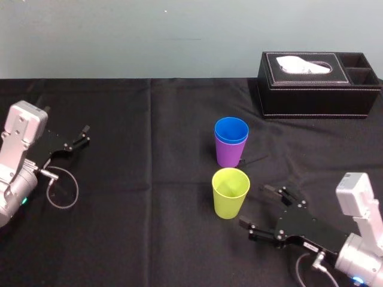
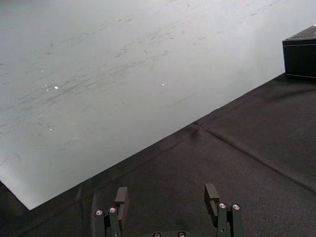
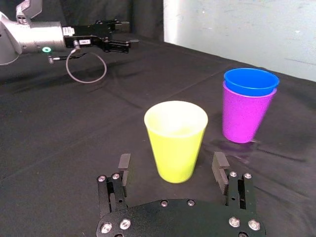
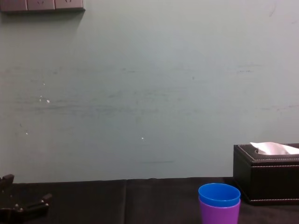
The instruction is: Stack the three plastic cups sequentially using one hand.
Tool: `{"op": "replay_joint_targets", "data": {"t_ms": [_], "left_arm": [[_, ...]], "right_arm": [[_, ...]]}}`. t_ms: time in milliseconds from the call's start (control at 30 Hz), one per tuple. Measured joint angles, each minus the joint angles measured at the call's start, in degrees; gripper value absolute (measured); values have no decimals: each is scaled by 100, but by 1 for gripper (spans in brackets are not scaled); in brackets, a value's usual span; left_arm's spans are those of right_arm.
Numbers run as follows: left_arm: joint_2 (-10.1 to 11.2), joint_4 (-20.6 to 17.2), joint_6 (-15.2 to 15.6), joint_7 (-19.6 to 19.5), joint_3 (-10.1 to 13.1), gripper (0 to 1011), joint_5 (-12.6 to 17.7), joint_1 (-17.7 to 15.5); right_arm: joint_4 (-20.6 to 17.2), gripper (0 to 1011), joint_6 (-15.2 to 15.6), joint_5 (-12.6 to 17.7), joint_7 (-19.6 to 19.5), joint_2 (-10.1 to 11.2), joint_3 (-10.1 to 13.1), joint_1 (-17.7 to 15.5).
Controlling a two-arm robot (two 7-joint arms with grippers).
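Right wrist view puts my empty right hand, spread wide, just short of the yellow-green cup at frame centre, a light, slick, thin-walled tumbler I judge best pinched gently at mid-wall.

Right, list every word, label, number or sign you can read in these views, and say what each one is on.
None: there is no readable text here.
The yellow-green cup, blue cup and purple cup are plain.
The black tissue box has white stitching but no lettering.
The left gripper and right gripper carry small white labels, too small to read.
The wall plates are blank.
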Motion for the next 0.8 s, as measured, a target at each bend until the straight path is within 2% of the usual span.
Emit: {"op": "replay_joint_targets", "data": {"t_ms": [300, 800], "left_arm": [[0, 0, 0, 0, 0, 1011, 0, 0], [0, 0, 0, 0, 0, 1011, 0, 0]], "right_arm": [[318, 1003, 49, -164, -71, -240, -351, 447], [732, 1003, 86, -163, -43, -488, -624, 1000]]}}
